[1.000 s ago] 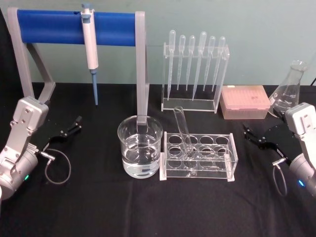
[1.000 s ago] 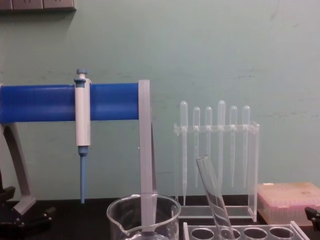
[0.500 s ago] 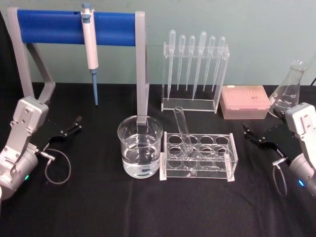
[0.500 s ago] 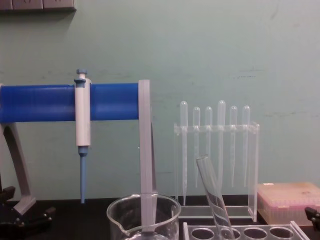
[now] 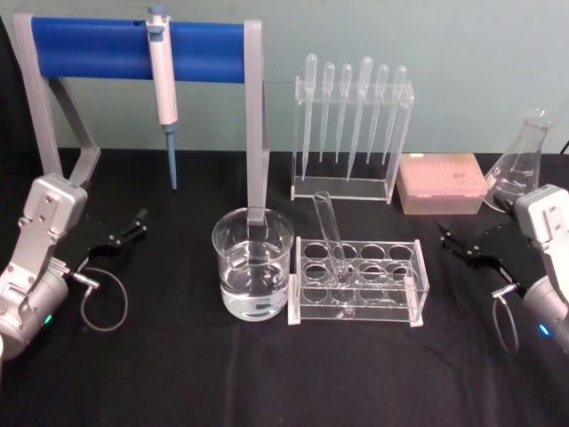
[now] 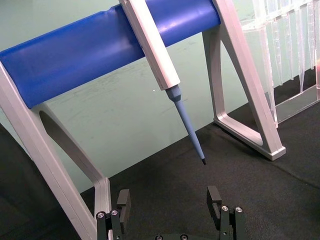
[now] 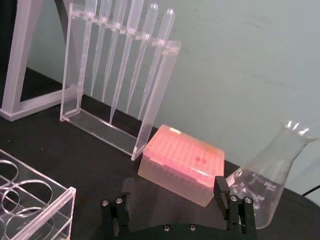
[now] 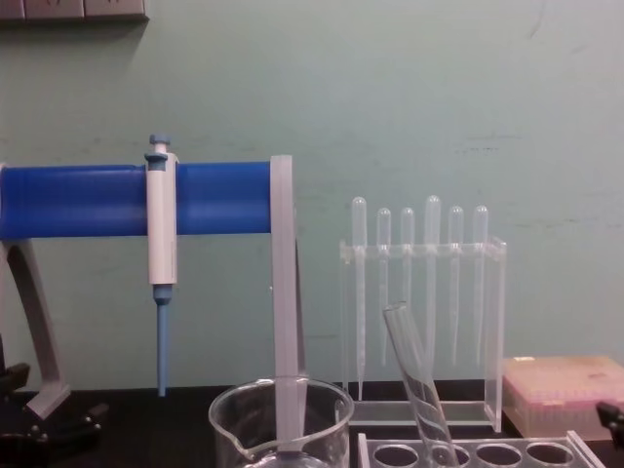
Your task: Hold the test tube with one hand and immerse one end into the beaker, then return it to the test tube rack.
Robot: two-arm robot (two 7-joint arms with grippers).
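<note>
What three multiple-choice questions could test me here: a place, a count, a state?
1. The rack holding the test tube stands on which side of the beaker?
A) the robot's left
B) the robot's right
C) behind it
2. How many droppers hang in the stand?
A) four
B) six
C) eight
3. The left gripper is:
A) open and empty
B) shut and empty
C) shut on glass
Answers: B, the rack shows right of the beaker; B, six bulbs line up; A, its jaws stand apart with nothing between, as on the right gripper.
</note>
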